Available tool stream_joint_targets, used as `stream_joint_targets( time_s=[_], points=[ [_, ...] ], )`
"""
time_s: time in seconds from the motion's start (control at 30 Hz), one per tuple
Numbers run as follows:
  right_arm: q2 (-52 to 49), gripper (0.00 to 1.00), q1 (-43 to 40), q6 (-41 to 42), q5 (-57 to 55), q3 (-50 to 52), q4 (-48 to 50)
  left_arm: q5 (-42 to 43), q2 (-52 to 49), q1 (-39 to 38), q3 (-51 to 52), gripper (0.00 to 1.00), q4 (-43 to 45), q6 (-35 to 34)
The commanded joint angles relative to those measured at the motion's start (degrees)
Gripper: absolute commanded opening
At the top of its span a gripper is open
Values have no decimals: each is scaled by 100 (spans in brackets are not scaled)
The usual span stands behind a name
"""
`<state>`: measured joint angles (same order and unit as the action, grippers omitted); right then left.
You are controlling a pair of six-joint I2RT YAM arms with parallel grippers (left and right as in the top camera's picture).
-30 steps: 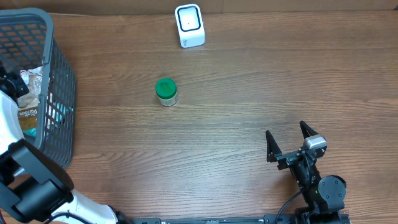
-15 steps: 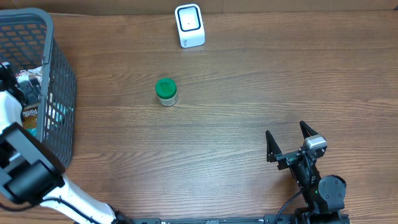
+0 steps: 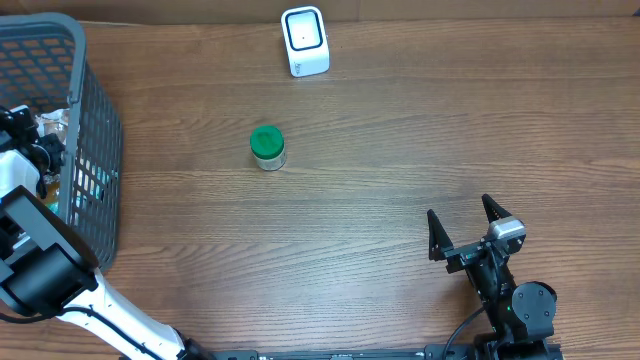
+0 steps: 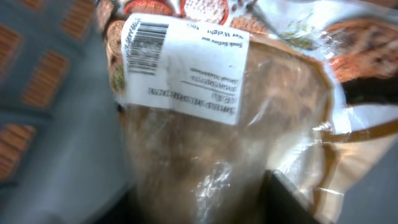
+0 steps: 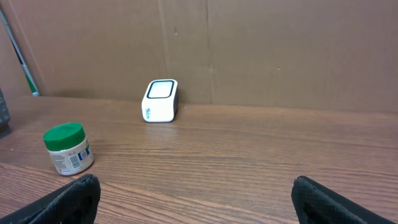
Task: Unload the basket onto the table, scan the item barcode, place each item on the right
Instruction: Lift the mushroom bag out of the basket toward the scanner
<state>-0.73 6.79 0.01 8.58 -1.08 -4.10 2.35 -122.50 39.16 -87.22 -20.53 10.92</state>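
Observation:
A clear plastic bag of brownish food [image 4: 261, 106] fills the left wrist view, its white label with a barcode [image 4: 146, 38] facing the camera. My left gripper [image 4: 199, 208] is down in the grey basket [image 3: 95, 120], closing on this bag, with one dark finger [image 4: 289, 199] pressed against the plastic. From overhead the left gripper [image 3: 38, 152] is among the packets inside the basket. The white scanner [image 3: 304, 41] stands at the table's far edge and also shows as the scanner [image 5: 160, 100] in the right wrist view. My right gripper [image 3: 463, 228] rests open near the front right, holding nothing.
A small jar with a green lid [image 3: 267, 147] stands upright on the wooden table, between the basket and the scanner. Other packets [image 3: 60, 120] lie in the basket. A brown cardboard wall [image 5: 249, 50] backs the table.
The left arm has shifted over the basket and its gripper now sits a little nearer the front among the packets. The right arm, jar and scanner have not moved.

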Motion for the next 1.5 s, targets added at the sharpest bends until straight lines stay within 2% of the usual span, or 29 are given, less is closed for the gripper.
stream_joint_targets(
  time_s=[0.0,0.13,0.3,0.6,1.03,1.2,1.47],
  points=[
    [57,100,-22,-9,-11,63,22,24,-289,20,81,22,-166,83],
    [57,100,-22,-11,-11,63,22,26,-289,20,81,20,-192,83],
    [57,100,-22,-11,-11,63,22,26,-227,-9,81,4,-208,66],
    [57,100,-22,-9,-11,63,22,28,625,-68,81,4,-208,7],
    [57,100,-22,-9,-11,63,22,31,2446,-94,81,4,-476,-1073],
    [57,100,-22,-9,-11,63,22,125,3150,-98,81,4,-487,-2011],
    [57,100,-22,-9,-11,63,22,1425,4446,-98,81,4,-474,-3383]
  ],
)
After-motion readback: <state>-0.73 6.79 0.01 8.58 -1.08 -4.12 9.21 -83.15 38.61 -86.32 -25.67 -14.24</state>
